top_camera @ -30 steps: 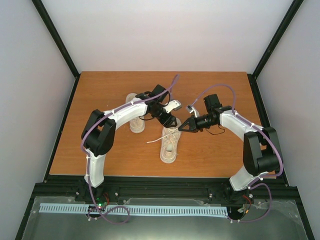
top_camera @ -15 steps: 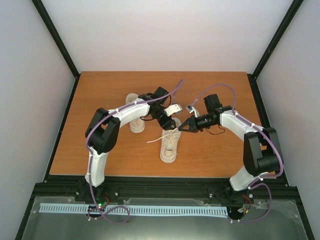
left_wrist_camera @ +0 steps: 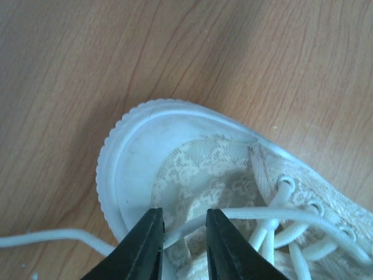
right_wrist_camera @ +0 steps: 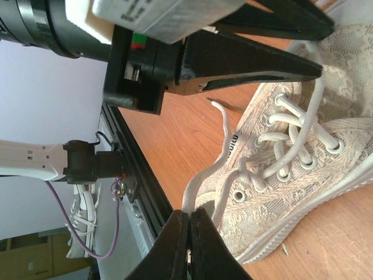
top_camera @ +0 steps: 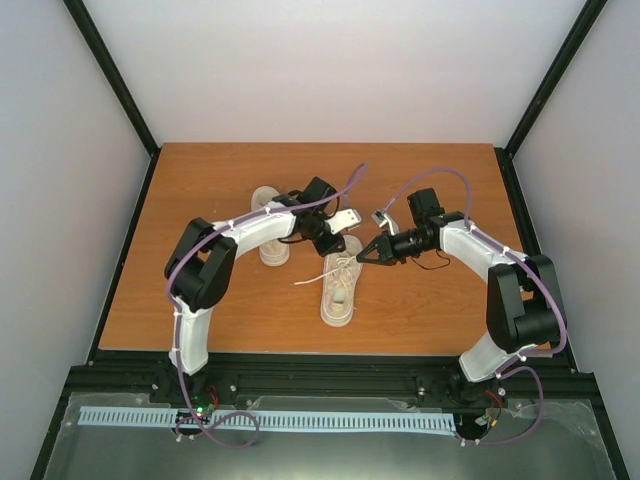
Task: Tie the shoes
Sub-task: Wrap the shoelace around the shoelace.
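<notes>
The near shoe (top_camera: 338, 290) lies mid-table, toe to the back; it is cream with white laces. The second shoe (top_camera: 270, 240) lies to its left, partly under my left arm. My left gripper (top_camera: 336, 243) hangs over the near shoe's toe. In the left wrist view the left gripper (left_wrist_camera: 182, 224) is open, with a lace (left_wrist_camera: 250, 213) running between its jaws above the toe (left_wrist_camera: 198, 163). My right gripper (top_camera: 362, 257) is at the shoe's right side. In its wrist view the right gripper (right_wrist_camera: 188, 220) is shut on a lace (right_wrist_camera: 205, 174) beside the shoe (right_wrist_camera: 303, 175).
A loose lace end (top_camera: 308, 281) trails left of the near shoe on the wooden table (top_camera: 200, 190). A black frame rail (top_camera: 320, 365) runs along the table's near edge. White walls close in the back and both sides.
My left arm has shifted a little over the near shoe's toe. The right arm and both shoes have stayed where they were.
</notes>
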